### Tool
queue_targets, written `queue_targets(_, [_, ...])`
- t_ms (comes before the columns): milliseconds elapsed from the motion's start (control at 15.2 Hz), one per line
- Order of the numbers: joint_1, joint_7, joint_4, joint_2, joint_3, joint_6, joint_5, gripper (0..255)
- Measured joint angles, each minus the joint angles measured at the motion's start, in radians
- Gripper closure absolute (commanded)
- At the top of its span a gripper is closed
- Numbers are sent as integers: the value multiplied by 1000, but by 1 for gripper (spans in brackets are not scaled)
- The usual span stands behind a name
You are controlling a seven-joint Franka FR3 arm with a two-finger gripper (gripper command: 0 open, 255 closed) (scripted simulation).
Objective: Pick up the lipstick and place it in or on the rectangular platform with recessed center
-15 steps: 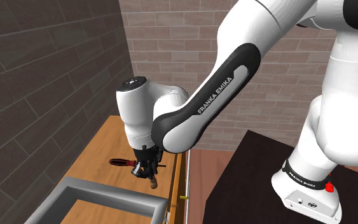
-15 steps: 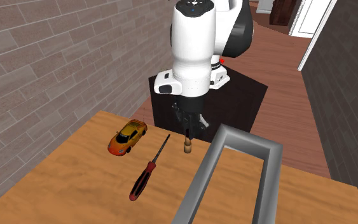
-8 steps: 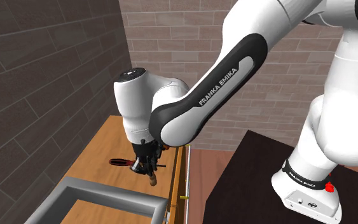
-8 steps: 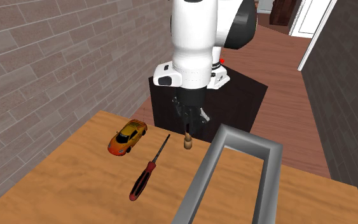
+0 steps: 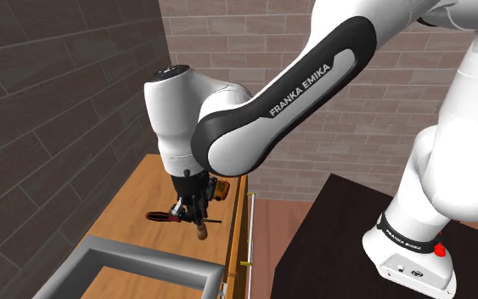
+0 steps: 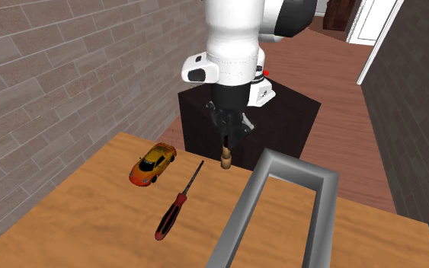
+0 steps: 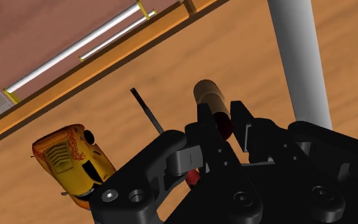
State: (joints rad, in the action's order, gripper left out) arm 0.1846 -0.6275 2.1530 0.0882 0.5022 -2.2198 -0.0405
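The 2 fingers (image 5: 196, 211) are closed narrowly on the lipstick (image 5: 201, 230), holding its upper end so that the brown cylinder hangs below them. In the shoulder view it hangs over the right-hand part of the wooden desk (image 5: 131, 200), and it looks to be clear of the surface, though the gap is hard to judge from here. Just to its left lies a red-handled screwdriver (image 5: 161, 217), and an orange toy car (image 5: 220, 190) sits farther back. The grey platform (image 5: 135, 253) lies nearer the camera, apart from the lipstick.

In the second exterior view the fingers (image 6: 227, 141) point straight down under the white wrist with the lipstick (image 6: 225, 159) upright beneath them, in front of the black stand (image 6: 296, 122). The platform's (image 6: 239, 217) far left corner is just beside and below it. The toy car (image 6: 152, 164) and screwdriver (image 6: 176, 205) lie to the left on the desk (image 6: 83, 213).

In the wrist view 1 finger (image 7: 204, 121) presses on each side of the lipstick (image 7: 210, 100), whose free end pokes out beyond the tips. The platform's grey rim (image 7: 295, 57) runs close beside it, with the toy car (image 7: 69, 162) on the other side.

By my reading, the pick-up is done. What is left is the carry over the rim, the lowering into the recess and the release.
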Motion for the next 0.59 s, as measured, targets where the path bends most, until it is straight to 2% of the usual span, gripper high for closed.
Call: queue_targets(594, [-6,28,-57,-65,1,113,39,255])
